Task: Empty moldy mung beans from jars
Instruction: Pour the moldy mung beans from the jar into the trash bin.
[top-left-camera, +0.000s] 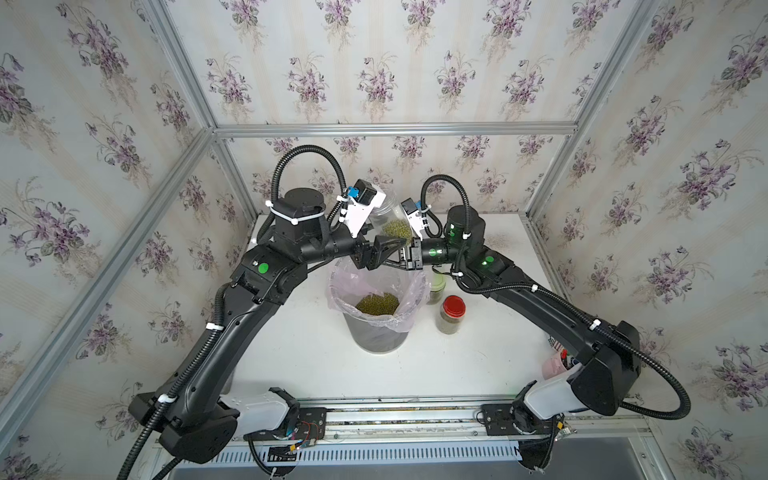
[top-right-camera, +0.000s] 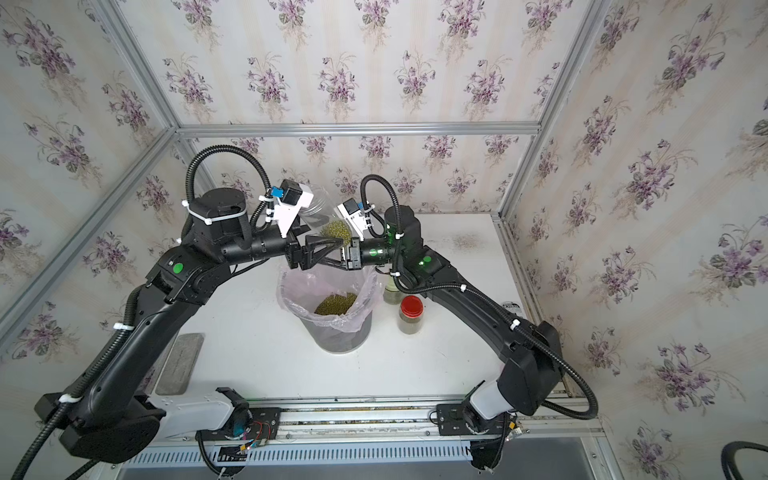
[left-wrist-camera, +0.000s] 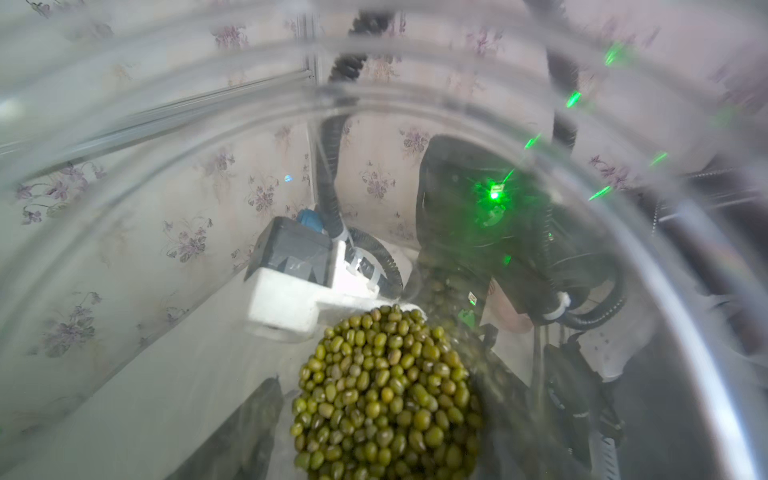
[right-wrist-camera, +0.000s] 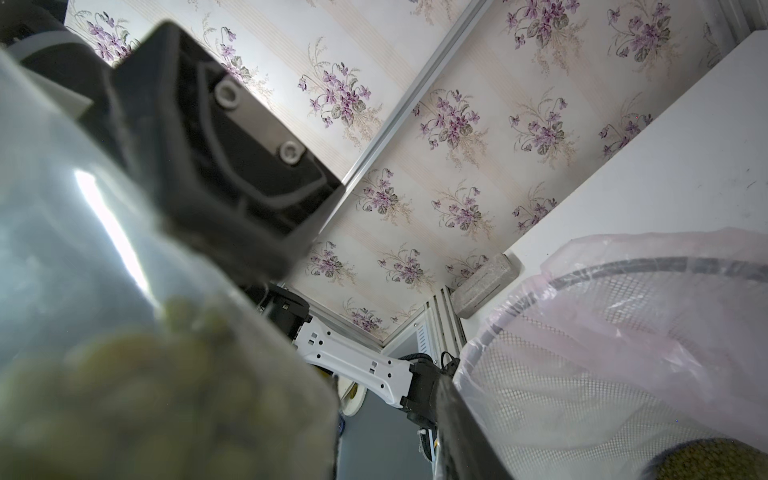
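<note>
**Clear jar of beans slanted between both grippers, over the lined bin**

In both top views the jar (top-left-camera: 383, 214) slants above the bin (top-left-camera: 376, 336). Its beans (top-left-camera: 395, 228) are heaped at the low end, where the left gripper (top-left-camera: 384, 251) and right gripper (top-left-camera: 405, 254) meet. The right gripper is partly open there; whether it grips the jar I cannot tell. One left finger (right-wrist-camera: 216, 158) lies against the jar's wall; that gripper is mostly open. A pile of beans (top-left-camera: 377, 303) lies in the bin's pink liner (top-left-camera: 417, 291). Beside the bin on the counter (top-left-camera: 307, 370) stands a red-lidded jar (top-left-camera: 452, 313). Behind it is a green-lidded jar (top-left-camera: 437, 286), partly hidden by the right arm (top-left-camera: 536, 303). A grey slab (top-right-camera: 180, 361) lies near the counter's left edge.
</note>
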